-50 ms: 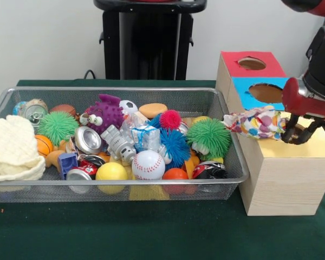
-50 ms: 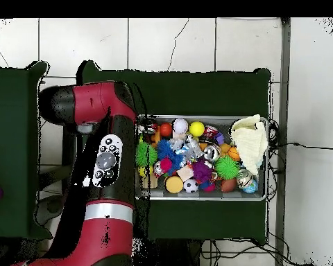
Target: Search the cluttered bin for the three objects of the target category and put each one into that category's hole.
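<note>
The red and black arm (image 2: 100, 180) runs from the bottom edge upward and covers much of the area just to the left of the wire mesh bin (image 2: 266, 197); the gripper cannot be made out beneath it. The bin rests on a dark green table cover (image 2: 197, 90) laid over a white tiled floor (image 2: 169, 41). Bin contents:

- A cream cloth (image 2: 250, 138) is bunched at the right end.
- A yellow ball (image 2: 196, 128) lies at the top edge, just beside a white ball (image 2: 180, 125).
- A green spiky ball (image 2: 227, 167) lies near the cloth.
- A blue spiky ball (image 2: 171, 148) lies left of centre.
- A soccer ball (image 2: 190, 185) lies at the bottom edge, beside an orange disc (image 2: 173, 184).
</note>
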Controlling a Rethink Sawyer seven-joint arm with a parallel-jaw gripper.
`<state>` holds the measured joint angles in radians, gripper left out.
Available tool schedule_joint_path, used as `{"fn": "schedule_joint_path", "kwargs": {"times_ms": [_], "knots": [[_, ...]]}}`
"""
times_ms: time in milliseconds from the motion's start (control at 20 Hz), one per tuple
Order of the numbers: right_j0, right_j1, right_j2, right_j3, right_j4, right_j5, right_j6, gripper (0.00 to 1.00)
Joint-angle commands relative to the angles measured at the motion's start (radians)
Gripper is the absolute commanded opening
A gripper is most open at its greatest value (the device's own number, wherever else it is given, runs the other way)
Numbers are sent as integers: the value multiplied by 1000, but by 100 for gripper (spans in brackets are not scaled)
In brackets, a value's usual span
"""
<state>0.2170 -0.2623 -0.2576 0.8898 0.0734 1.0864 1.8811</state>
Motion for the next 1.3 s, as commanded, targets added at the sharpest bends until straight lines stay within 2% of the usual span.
{"fn": "schedule_joint_path", "kwargs": {"times_ms": [50, 1000, 1300], "knots": [[-82, -40, 57, -98, -23, 68, -18, 100], [-90, -53, 78, -92, -37, 78, -18, 100], [-100, -81, 66, -56, -43, 83, -21, 100]]}}
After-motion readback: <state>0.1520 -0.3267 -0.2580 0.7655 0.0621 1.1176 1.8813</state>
